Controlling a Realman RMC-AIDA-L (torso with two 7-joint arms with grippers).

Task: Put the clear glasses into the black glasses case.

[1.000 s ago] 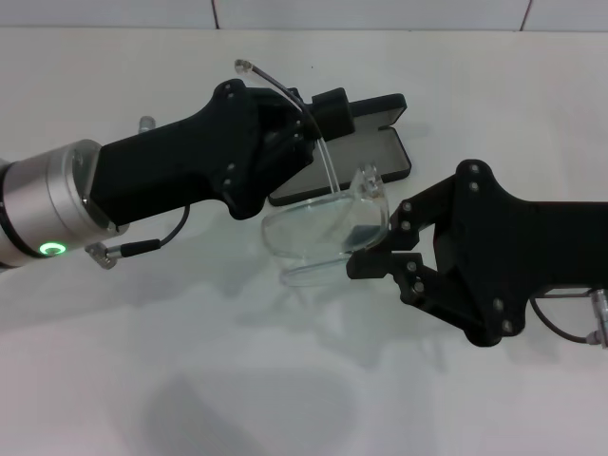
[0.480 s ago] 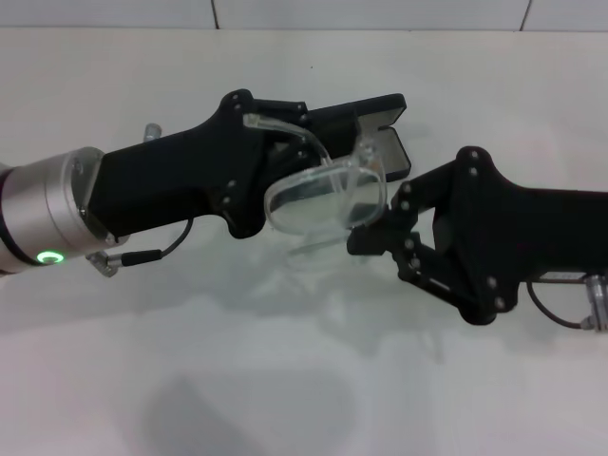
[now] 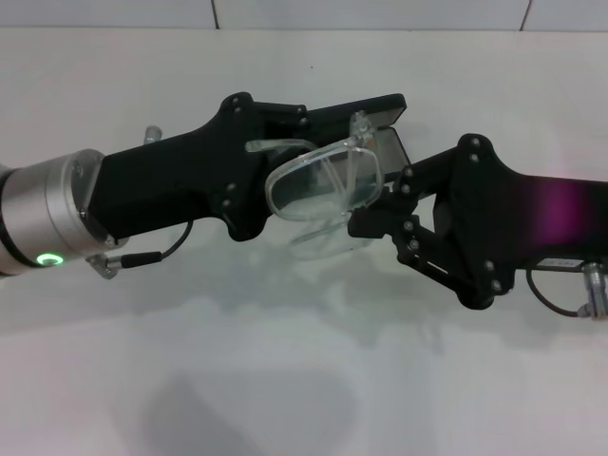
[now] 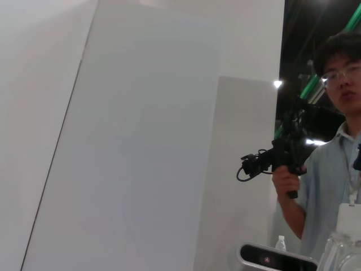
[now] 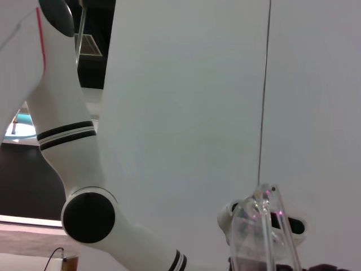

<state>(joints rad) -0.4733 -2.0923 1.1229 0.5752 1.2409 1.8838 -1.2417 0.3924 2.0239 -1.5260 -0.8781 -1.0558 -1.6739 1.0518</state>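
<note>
Right gripper [image 3: 366, 226]: reaches in from the right in the head view — its black fingers are pinched on the lower rim of the clear glasses [image 3: 323, 185], at the end nearer the case.
Left gripper [image 3: 285, 142]: comes in from the left; its body lies behind and against the glasses, and one clear arm of the glasses crosses its front. Fingertips hidden behind the frame and the case — cannot tell whether they are spread or closed.
Clear glasses: one pair, held up off the table [image 3: 285, 380], lenses tilted toward the camera, just in front of the case and overlapping it in the head view. In the right wrist view the frame [image 5: 262, 226] shows close up and cut off by the picture's edge.
Black glasses case [image 3: 385, 128]: one, lying open on the table behind both grippers. Mostly covered by the left gripper and the glasses; only the lid's edge and a strip of grey lining show.
Table: white, bare in front of the arms.
Other things: in the left wrist view, a person [image 4: 333, 164] holding a black device [image 4: 285, 158]; in the right wrist view, a white robot arm [image 5: 67, 158].
</note>
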